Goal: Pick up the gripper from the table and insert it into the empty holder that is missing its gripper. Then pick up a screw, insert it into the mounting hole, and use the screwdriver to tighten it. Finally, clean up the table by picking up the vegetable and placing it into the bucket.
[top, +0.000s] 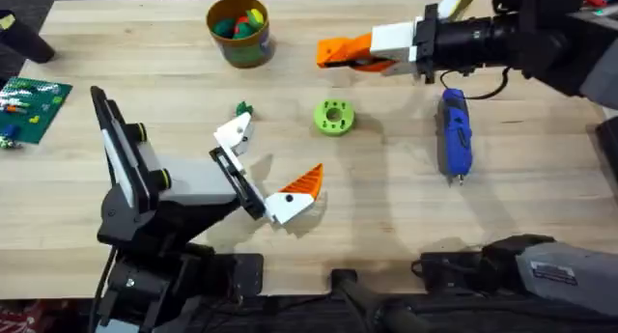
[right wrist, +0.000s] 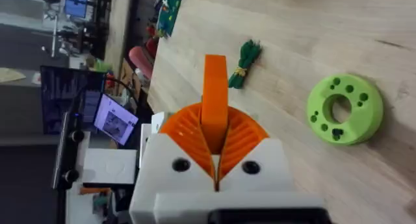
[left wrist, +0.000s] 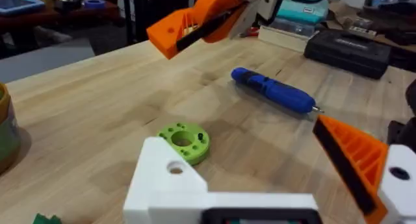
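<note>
My right gripper [top: 362, 53] hovers over the far middle of the table, its orange ribbed pads shut on the small orange gripper tip [right wrist: 216, 81], which sticks out past them [top: 329, 51]. My left gripper [top: 275, 159] stands open near the table's middle. One finger is the bare white holder [left wrist: 170, 182] with its dark mounting hole [left wrist: 175, 168]; the other carries a striped orange tip [left wrist: 354, 156]. The blue screwdriver [top: 455, 132] lies at the right. A small green vegetable [top: 242, 109] lies just beyond the holder [top: 235, 132]. The yellow bucket [top: 238, 29] stands at the far edge.
A lime-green ring-shaped disc [top: 334, 117] lies between the left gripper and the right gripper. A green board with coloured pieces on it sits at the left edge. Coloured items fill the bucket. Black cases [left wrist: 351, 49] lie beyond the screwdriver [left wrist: 273, 91].
</note>
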Action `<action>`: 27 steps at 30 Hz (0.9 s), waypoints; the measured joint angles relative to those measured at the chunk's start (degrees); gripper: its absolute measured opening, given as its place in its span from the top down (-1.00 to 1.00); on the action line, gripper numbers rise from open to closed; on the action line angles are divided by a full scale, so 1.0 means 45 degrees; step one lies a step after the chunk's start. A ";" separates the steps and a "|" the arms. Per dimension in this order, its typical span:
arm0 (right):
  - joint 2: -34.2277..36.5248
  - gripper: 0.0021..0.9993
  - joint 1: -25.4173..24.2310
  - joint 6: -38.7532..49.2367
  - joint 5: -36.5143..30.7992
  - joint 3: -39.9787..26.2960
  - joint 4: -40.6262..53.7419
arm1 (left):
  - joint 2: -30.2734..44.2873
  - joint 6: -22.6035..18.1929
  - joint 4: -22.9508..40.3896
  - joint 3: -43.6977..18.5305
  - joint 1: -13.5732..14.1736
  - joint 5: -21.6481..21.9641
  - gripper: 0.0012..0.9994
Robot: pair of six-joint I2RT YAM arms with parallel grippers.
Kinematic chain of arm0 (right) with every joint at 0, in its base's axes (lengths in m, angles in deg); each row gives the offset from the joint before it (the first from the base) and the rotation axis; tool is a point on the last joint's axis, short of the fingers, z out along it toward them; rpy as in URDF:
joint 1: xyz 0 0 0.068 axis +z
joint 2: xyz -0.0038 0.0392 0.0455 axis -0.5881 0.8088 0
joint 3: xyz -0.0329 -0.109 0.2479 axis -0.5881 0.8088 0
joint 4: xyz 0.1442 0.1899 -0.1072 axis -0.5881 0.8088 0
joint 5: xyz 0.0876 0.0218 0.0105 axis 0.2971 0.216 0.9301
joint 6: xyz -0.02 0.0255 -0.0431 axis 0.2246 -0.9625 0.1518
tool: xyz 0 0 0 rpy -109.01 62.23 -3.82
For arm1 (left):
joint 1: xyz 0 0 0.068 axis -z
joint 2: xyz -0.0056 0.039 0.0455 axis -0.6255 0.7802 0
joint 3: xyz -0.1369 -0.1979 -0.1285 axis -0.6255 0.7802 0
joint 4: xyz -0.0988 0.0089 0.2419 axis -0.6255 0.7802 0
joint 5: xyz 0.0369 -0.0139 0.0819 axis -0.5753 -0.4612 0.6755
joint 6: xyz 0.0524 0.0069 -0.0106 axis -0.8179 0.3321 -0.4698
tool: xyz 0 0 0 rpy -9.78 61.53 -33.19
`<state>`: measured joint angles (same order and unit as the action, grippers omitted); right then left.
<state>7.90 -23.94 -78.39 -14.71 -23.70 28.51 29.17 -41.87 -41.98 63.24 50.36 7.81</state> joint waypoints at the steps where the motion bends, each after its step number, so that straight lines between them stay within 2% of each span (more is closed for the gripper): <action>1: 0.0083 0.97 0.0000 0.0000 0.0088 0.0000 -0.0004 | 0.0000 0.0000 0.0003 0.0000 0.0000 -0.0001 -0.97; 6: 0.0223 0.97 0.0000 0.0002 0.0389 0.0005 -0.0230 | 0.0000 0.0000 0.0000 0.0000 0.0000 -0.0005 -0.97; 9: 0.0256 0.97 0.0000 -0.0351 0.1000 0.0072 -0.1444 | 0.0000 0.0000 -0.0001 0.0000 0.0000 -0.0004 -0.97; 13: 0.0582 0.97 -0.0010 -0.1687 0.2288 0.0609 -0.5322 | 0.0000 0.0005 0.0000 0.0000 0.0000 0.0000 -0.97; 16: 0.0901 0.97 -0.0042 -0.3401 0.3001 0.1643 -0.8592 | 0.0000 0.0005 0.0004 0.0000 0.0000 0.0000 -0.97; 19: 0.1301 0.97 -0.0123 -0.5187 0.3538 0.2561 -1.1004 | 0.0000 0.0004 -0.0001 0.0000 0.0000 0.0000 -0.97; 21: 0.1626 0.97 -0.0151 -0.6115 0.3995 0.2833 -1.1698 | 0.0000 0.0000 0.0003 0.0000 0.0000 -0.0005 -0.97; 27: 0.2673 0.97 -0.0151 -0.7772 0.5625 0.2885 -1.1925 | 0.0000 0.0000 0.0004 0.0000 0.0000 0.0000 -0.97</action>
<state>19.93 -24.62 -113.36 10.60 -10.72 -25.15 29.17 -41.87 -41.96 63.24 50.36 7.81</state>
